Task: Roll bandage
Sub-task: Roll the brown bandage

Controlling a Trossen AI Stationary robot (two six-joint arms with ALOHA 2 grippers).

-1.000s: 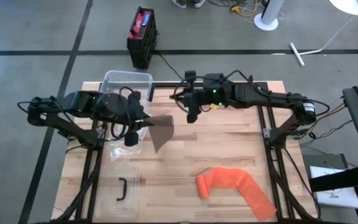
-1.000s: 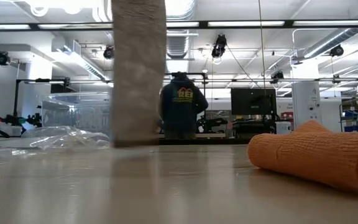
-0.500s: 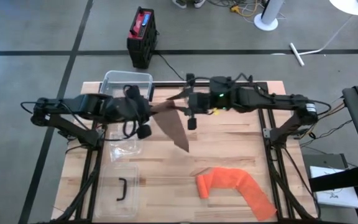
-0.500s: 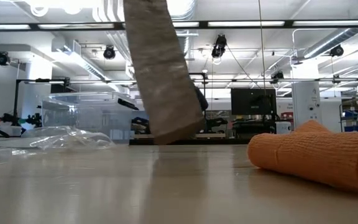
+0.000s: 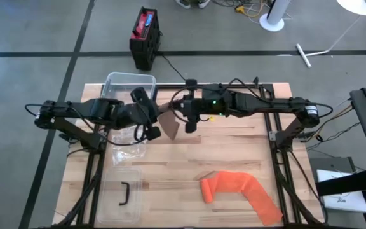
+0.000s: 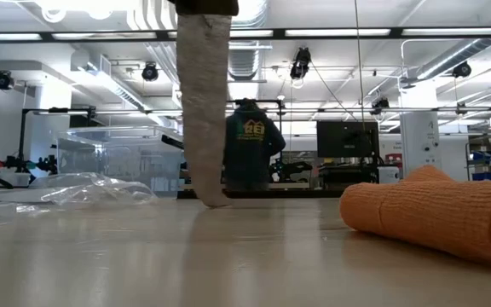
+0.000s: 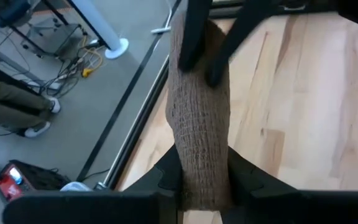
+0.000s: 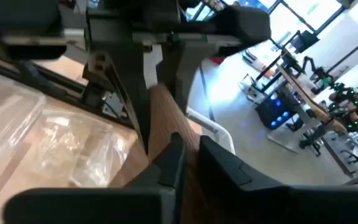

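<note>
We see a light wooden table (image 5: 234,152), an orange bandage (image 5: 240,191) lying at its near right, a clear lid with a black handle (image 5: 124,194) near left, crumpled clear plastic (image 5: 127,149) beyond it, a clear tub (image 5: 129,84) far left.

Both arms are matte black, jointed tubular links strung with looping black cables, the right arm (image 5: 259,102) showing a small green light near its wrist, each ending in two slim dark fingers (image 7: 194,37).

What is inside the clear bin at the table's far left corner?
The clear bin looks empty where it shows. The left arm covers its near edge, so that part cannot be checked.
</note>
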